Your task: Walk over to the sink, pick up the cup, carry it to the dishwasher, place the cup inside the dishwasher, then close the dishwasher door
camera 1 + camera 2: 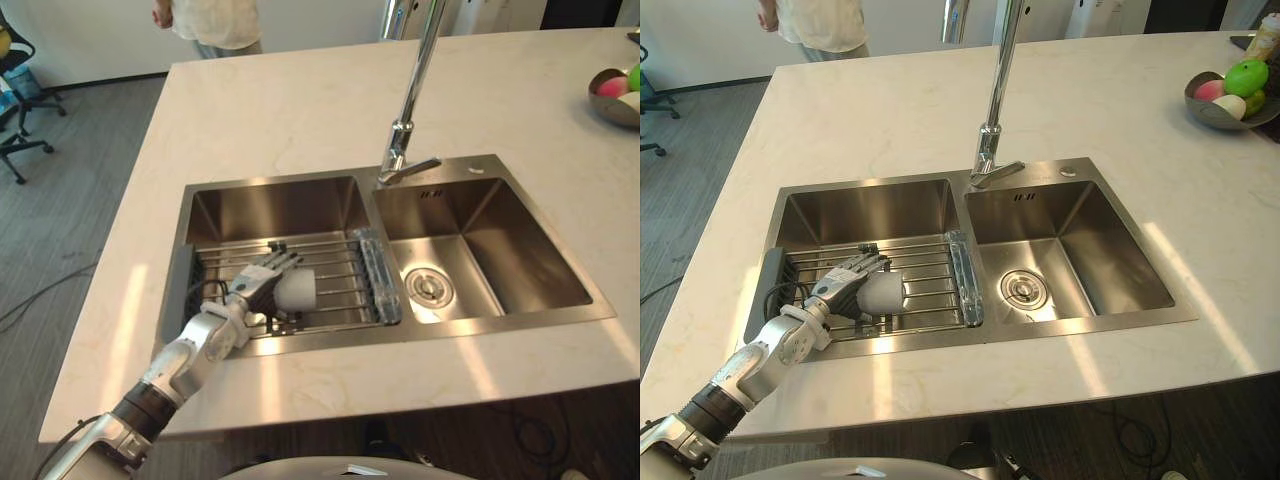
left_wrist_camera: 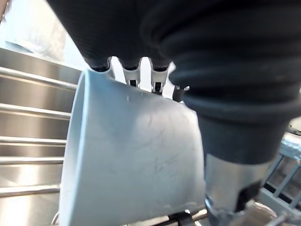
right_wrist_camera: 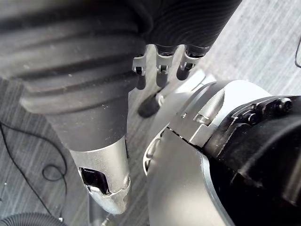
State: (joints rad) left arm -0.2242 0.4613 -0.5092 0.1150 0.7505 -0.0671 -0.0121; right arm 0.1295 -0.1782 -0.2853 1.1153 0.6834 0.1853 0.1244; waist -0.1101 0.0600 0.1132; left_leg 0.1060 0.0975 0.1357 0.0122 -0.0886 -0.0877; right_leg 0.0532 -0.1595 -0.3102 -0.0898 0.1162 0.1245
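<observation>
A pale grey cup (image 1: 298, 290) lies on its side on a wire rack (image 1: 340, 262) in the left basin of the steel sink (image 1: 270, 205). My left hand (image 1: 250, 284) reaches down into that basin and rests against the cup, its fingers (image 1: 274, 262) stretched along the cup's far side. Seen from the left wrist, the cup (image 2: 131, 155) lies right against the palm, with the fingers (image 2: 131, 73) running behind it and the thumb (image 2: 230, 188) beside it. My right hand (image 3: 106, 174) hangs relaxed above the grey floor.
A tall faucet (image 1: 410, 110) rises behind the divider between the basins. The right basin (image 1: 500, 250) has a drain (image 1: 428, 286). A bowl of fruit (image 1: 1225, 95) stands at the counter's far right. A person (image 1: 215, 22) stands beyond the counter; an office chair (image 1: 15, 90) is at far left.
</observation>
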